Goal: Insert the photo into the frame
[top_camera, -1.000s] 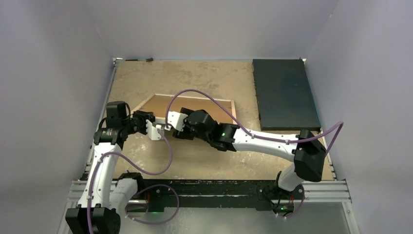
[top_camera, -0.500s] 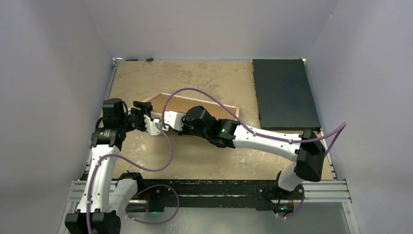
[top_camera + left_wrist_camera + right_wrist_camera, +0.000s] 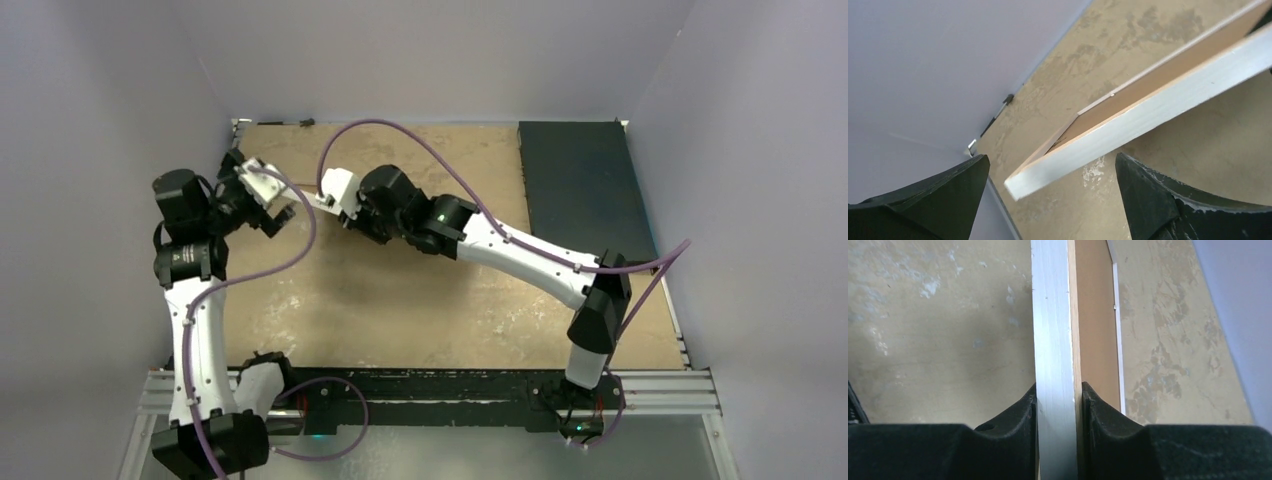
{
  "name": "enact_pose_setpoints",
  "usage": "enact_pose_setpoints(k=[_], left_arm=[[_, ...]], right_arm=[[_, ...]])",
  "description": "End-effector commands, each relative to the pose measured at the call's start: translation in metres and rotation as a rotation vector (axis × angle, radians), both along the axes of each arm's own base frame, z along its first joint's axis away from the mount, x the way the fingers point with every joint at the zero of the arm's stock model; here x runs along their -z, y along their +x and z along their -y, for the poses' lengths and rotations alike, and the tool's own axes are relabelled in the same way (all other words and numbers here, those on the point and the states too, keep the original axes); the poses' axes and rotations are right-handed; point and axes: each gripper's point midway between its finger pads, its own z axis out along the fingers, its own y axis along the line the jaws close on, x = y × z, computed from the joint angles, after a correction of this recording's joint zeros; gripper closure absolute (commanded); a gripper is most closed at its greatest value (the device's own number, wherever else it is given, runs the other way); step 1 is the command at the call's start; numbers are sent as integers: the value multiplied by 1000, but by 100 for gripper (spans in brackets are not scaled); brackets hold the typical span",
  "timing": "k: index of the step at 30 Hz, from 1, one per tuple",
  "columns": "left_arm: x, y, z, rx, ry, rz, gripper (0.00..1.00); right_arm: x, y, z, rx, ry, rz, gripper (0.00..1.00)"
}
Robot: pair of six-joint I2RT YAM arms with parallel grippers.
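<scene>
My right pincer (image 3: 1058, 397) clamps the frame (image 3: 1050, 315) by its thin edge, left pincer (image 3: 1050, 162) gapes around the free corner without touching; I fear this single hold lets it swivel or slip.

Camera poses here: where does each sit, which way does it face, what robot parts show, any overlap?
Top: above and behind the bases, facing down on the table and black mat; left arm and right arm show whole.
Left wrist: on the left gripper, facing past its open fingers at a corner of the frame, which touches neither.
Right wrist: on the right gripper, facing along its fingers, clamped on the frame's white edge.
Shared: both wrist views see that white edge, the brown back and the table.
</scene>
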Motion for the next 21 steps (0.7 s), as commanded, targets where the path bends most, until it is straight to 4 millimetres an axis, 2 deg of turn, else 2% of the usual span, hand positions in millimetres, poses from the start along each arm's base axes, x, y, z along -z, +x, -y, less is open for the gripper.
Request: enact_pose_setpoints(k=[1,7,10,15,18,21], left_arm=[[-43,14,-14,-105,-288,-56,4],[-32,47,-28,-240,-523,-258,1],[-30,49,-30,-266,-553,-268,0],[-11,44,-29,-281,-556,-321,0],[-1,38,-23,-256,-559,-355,0],[6,33,-17,-232,-569,-382,0]], right_arm=[[-52,19,-6,43,255,-165,78],[-59,74,13,123,438,-354,78],[-63,99,21,156,482,-419,78],[-78,135,36,212,554,-468,78],[-97,146,46,204,645,-516,78],[-106,145,46,198,689,-546,78]])
